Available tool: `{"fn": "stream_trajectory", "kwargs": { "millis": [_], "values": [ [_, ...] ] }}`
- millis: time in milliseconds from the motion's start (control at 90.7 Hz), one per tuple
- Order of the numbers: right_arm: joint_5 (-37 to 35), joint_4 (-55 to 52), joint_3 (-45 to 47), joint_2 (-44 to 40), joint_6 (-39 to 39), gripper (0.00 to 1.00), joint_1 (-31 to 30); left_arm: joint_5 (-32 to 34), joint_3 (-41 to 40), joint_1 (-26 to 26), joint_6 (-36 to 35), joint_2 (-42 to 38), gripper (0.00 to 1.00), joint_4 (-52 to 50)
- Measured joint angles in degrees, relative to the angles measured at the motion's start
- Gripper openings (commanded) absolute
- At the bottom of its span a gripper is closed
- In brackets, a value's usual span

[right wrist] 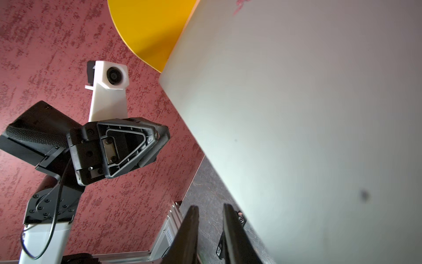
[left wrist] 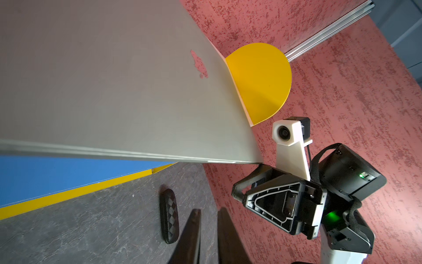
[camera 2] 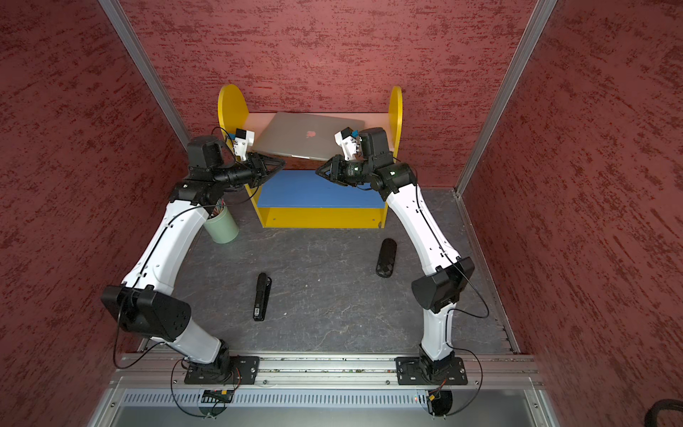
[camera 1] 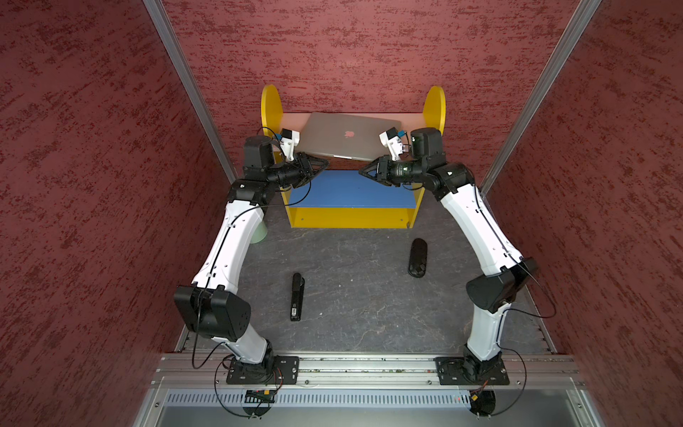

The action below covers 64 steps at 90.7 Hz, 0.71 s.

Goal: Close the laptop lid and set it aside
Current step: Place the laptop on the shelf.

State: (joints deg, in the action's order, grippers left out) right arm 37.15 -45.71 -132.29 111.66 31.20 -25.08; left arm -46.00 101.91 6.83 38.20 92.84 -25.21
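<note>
Laptop (camera 1: 347,136) shut, front edge over blue shelf (camera 1: 351,192); left tool (camera 1: 325,163), right tool (camera 1: 362,172) pressed together.

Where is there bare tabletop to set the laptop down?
Widest bare patch: grey tabletop between slim black bar and black oval case, before the yellow-and-blue shelf. Crowded: above its blue step, left gripper and right gripper flank the closed silver laptop. Pale green cup sits left.

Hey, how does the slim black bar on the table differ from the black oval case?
The bar is slim and straight-sided; the case is wider with rounded ends. The bar has a small white label near one end; the case has a diamond pattern instead. The bar lies farther from the shelf than the case does. Both are black and lie flat on the grey table.
</note>
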Motion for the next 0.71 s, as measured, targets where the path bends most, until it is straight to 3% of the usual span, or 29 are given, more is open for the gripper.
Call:
{"fn": "stream_trajectory", "kwargs": {
  "millis": [705],
  "values": [
    [-4.2, -5.1, -11.9, 6.9, 0.0, 0.22, 1.9, 1.2, 13.3, 0.2, -3.2, 10.0, 0.12, -7.8]
  ]
}}
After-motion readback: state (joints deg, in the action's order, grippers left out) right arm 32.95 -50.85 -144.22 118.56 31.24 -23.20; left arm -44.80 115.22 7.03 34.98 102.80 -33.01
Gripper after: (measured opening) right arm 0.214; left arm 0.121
